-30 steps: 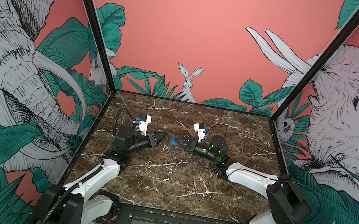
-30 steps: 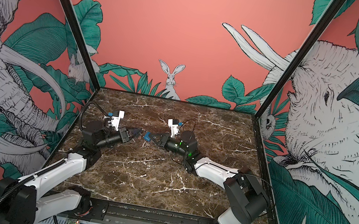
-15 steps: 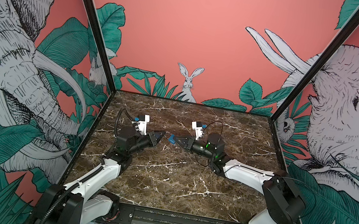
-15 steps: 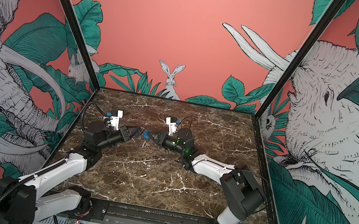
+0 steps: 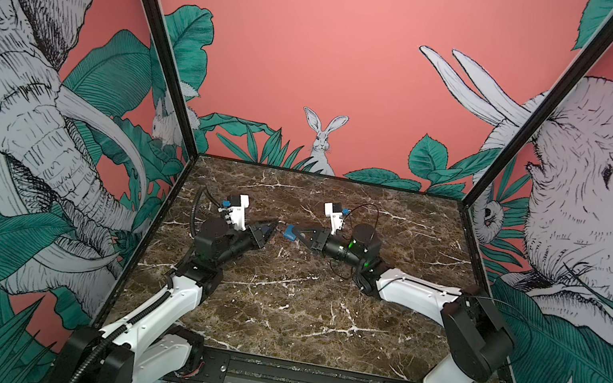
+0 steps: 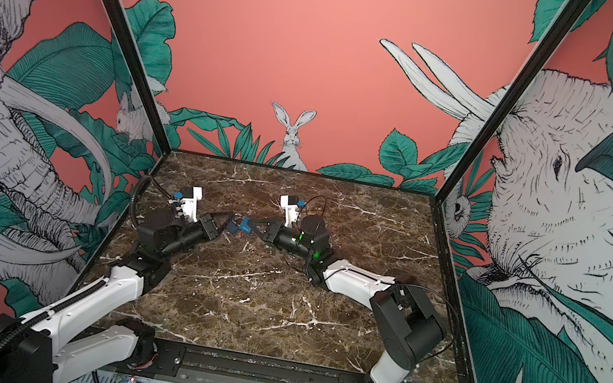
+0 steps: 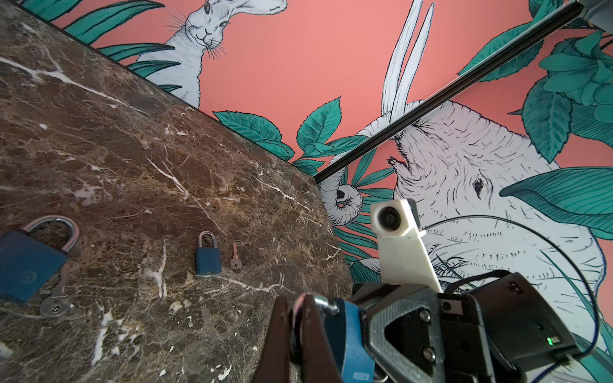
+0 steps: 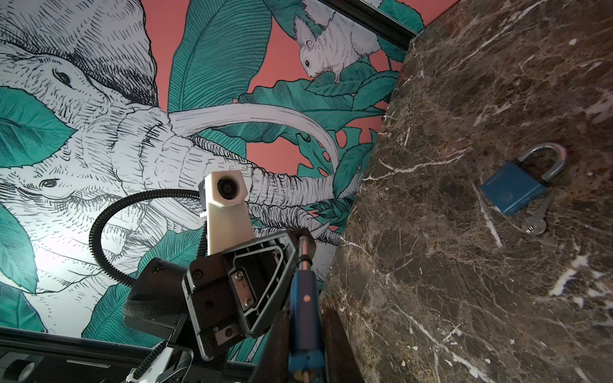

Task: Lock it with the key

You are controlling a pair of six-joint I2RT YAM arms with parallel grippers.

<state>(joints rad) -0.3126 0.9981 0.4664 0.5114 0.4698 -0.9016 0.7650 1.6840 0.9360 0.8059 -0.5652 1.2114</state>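
- The right gripper [image 5: 294, 235] holds a blue padlock [image 5: 290, 233] in the air over the table [image 5: 278, 301], its fingers [image 8: 335, 335] closed onto the two flat sides of the body, as the right wrist view shows.
- The padlock hangs mid-table, toward the back, between the two grippers in both top views [image 6: 246, 226].
- The left gripper [image 5: 268, 230] meets it tip to tip, with its fingers [image 7: 310, 318] pressed together.
- The padlock's shackle [image 7: 321, 302] lies right against one left finger. I cannot tell whether it is pinched or only touched.
- In the right wrist view the shackle [image 8: 302, 255] runs from the blue body straight to the left gripper's tip.
- A second padlock [image 8: 512, 190] lies flat on the table with a key [image 8: 534, 223] at one side of its body.
- The left wrist view shows that pair [image 7: 25, 265] and, well apart from it, a small padlock [image 7: 207, 260] with a small key [image 7: 235, 260] just beside it, not touching.
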